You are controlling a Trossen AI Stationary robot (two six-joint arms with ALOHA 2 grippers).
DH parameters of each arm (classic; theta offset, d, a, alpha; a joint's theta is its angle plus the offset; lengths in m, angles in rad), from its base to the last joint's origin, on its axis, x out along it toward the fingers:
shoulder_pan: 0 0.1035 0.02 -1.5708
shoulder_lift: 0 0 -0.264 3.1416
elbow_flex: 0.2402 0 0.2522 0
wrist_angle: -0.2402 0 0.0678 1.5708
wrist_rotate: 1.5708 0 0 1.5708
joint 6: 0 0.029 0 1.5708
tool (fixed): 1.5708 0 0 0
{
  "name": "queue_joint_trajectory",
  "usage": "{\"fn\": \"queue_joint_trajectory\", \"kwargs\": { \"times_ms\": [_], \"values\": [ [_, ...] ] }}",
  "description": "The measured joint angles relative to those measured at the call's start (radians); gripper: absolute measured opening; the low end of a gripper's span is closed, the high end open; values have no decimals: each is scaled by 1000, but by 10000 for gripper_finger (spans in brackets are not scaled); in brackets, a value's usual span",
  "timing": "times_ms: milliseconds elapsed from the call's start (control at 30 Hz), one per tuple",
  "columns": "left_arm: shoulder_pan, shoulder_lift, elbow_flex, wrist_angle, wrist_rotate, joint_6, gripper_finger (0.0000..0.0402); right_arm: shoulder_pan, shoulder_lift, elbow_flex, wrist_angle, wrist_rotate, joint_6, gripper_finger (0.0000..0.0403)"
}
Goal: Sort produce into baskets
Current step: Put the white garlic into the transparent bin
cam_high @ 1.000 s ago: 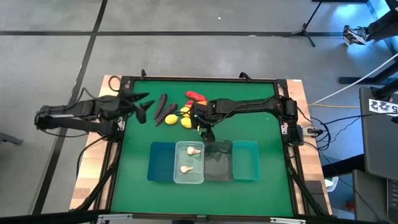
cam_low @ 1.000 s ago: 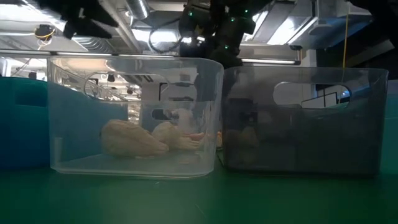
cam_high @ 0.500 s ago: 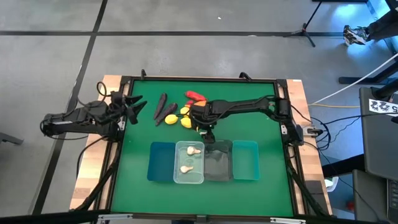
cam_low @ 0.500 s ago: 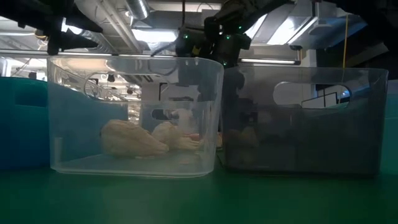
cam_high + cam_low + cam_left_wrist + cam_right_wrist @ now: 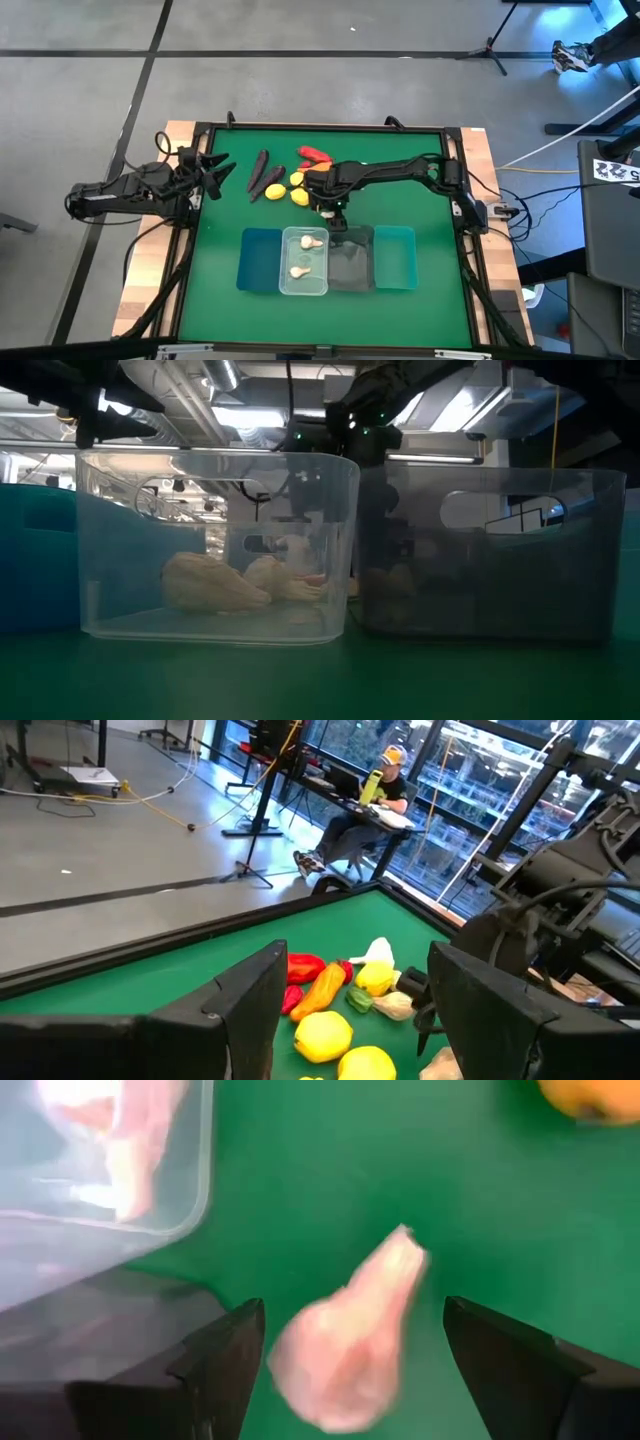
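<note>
The left gripper point(image 5: 215, 170) waited spread at the table's left edge; the right gripper point(image 5: 345, 1370) hung spread over a pale whitish garlic bulb point(image 5: 345, 1340) beside the clear plastic bin point(image 5: 303, 262); a finger might nudge that bin's wall, or the bulb could roll away.

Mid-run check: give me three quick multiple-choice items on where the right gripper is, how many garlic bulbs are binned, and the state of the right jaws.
1. Where is the right gripper?
A. Over a loose garlic bulb on the mat, beside the clear bin
B. Inside the teal bin
C. Off the table

2. How many garlic bulbs lie in the clear bin?
A. None
B. Two
C. Five

3. How do the right jaws stand?
A. Shut on a lemon
B. Shut on nothing
C. Open

Key: 1 A, the right wrist view shows the bulb between the fingers on green mat; 2 B, the high view shows two whitish bulbs; 3 C, the fingers stand wide either side of the bulb.
</note>
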Motion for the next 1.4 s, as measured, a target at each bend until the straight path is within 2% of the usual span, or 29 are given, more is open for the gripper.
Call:
{"fn": "queue_joint_trajectory", "kwargs": {
  "times_ms": [100, 200, 567, 667, 967, 1233, 1400],
  "values": [
    [0, 0, 0, 0, 0, 0, 237, 0, 13, 1, -17, -15, 0, 303],
    [0, 0, 0, -1, -1, 7, 237, 0, 15, 1, -23, -19, 2, 282],
    [0, 0, 0, -1, -4, 6, 237, 0, 17, 13, -35, 39, -2, 150],
    [0, 0, 0, -1, -4, 6, 237, 0, 17, 14, -39, 39, -2, 129],
    [0, 0, 0, -1, -4, 11, 237, 0, 17, 14, -49, 35, 0, 146],
    [0, 0, 0, -1, -4, 12, 237, 0, 16, 14, -72, 22, 0, 140],
    [0, 0, 0, -1, -4, 12, 237, 0, 16, 13, -76, 5, 0, 163]
  ]
}}
